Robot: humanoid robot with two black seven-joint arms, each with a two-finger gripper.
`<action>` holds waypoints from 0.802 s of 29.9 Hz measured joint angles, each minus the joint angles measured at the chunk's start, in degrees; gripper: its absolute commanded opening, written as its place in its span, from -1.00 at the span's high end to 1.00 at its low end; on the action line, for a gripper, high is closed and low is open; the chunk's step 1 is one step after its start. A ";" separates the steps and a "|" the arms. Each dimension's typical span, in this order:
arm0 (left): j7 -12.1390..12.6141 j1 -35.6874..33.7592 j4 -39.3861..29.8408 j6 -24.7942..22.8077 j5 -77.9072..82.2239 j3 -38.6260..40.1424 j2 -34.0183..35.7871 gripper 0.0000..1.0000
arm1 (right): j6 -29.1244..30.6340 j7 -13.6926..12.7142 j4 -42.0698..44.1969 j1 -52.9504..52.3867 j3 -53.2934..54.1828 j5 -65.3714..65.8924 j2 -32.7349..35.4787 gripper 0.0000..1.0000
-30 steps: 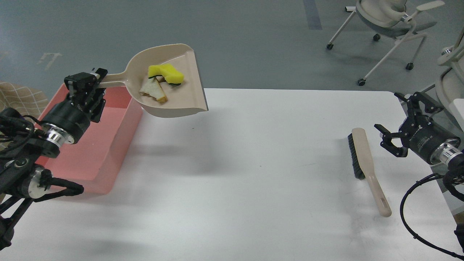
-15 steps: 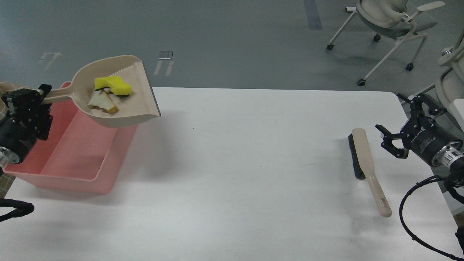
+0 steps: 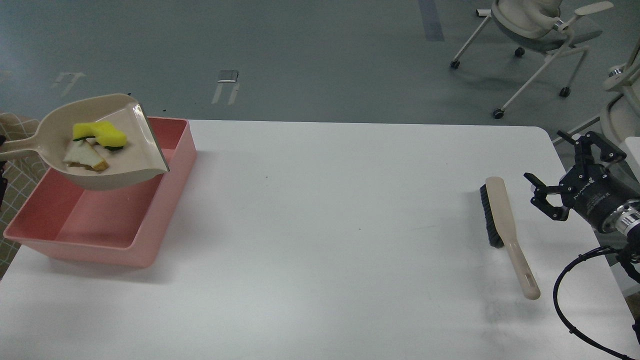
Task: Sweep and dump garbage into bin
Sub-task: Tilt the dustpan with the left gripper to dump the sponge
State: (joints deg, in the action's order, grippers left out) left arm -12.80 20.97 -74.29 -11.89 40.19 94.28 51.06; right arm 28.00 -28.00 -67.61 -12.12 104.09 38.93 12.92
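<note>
Right gripper (image 3: 562,182) spread, holding nothing, above the table's right edge; left gripper out of frame, state can't tell. White table (image 3: 325,225) carries the pink bin (image 3: 107,242) at far left. Beige dustpan (image 3: 107,165) is up over the bin, handle running off the left edge. Beige brush (image 3: 505,220) lies flat near the right gripper, apart from it. In the pan: yellow sponge piece (image 3: 100,134), touching the bread-like slice (image 3: 82,157).
</note>
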 measured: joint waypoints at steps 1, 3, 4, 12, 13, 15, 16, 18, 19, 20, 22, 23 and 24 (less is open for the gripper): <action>0.00 0.73 0.27 -0.45 0.03 0.10 0.74 0.88 | 0.00 0.00 0.00 0.04 0.03 -0.02 0.00 -0.96; -0.22 2.00 0.53 -1.21 0.05 0.23 2.00 0.89 | 0.00 0.00 0.00 0.10 0.10 -0.06 0.00 -0.97; -0.31 2.47 0.57 -1.42 0.05 0.25 2.57 0.89 | 0.00 0.00 0.00 0.13 0.15 -0.09 0.00 -0.97; -0.30 3.96 0.70 -1.67 0.71 0.32 9.45 0.90 | 0.00 0.00 -0.01 1.06 0.39 -1.61 0.15 -0.98; -0.26 4.02 0.71 -1.64 1.33 0.32 10.35 0.90 | 0.00 0.00 -0.02 1.21 0.44 -1.64 0.20 -0.98; -0.23 4.06 0.72 -1.51 2.89 0.25 11.69 0.90 | 0.00 0.00 -0.05 1.46 0.72 -1.68 0.32 -0.98; -0.19 4.05 0.69 -1.41 4.35 0.17 12.33 0.90 | 0.00 0.00 -0.06 1.51 0.90 -1.70 0.35 -0.98; -0.14 3.76 0.46 -1.28 8.08 0.12 13.37 0.90 | 0.00 0.00 -0.09 1.55 1.26 -1.74 0.43 -0.98; -0.14 3.53 0.36 -1.26 10.42 0.12 13.77 0.90 | 0.00 0.00 -0.12 1.56 1.36 -1.76 0.43 -0.98; -0.13 3.34 0.32 -1.26 12.35 0.12 14.06 0.90 | 0.00 0.00 -0.13 1.57 1.49 -1.83 0.43 -0.98; -0.13 2.59 0.30 -1.24 16.64 0.06 14.79 0.90 | 0.00 0.00 -0.13 1.58 1.78 -2.15 0.43 -0.98; -0.13 2.06 0.30 -1.21 18.52 -0.02 15.13 0.90 | 0.00 0.00 -0.13 1.58 1.89 -2.34 0.43 -0.98; -0.13 1.46 0.29 -1.20 20.32 -0.12 15.43 0.90 | 0.00 0.00 -0.13 1.58 1.94 -2.48 0.43 -0.98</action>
State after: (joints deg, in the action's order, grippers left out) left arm -12.93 22.43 -74.00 -13.09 60.52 94.15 66.50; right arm 28.00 -28.00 -67.74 -10.55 106.03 36.45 13.35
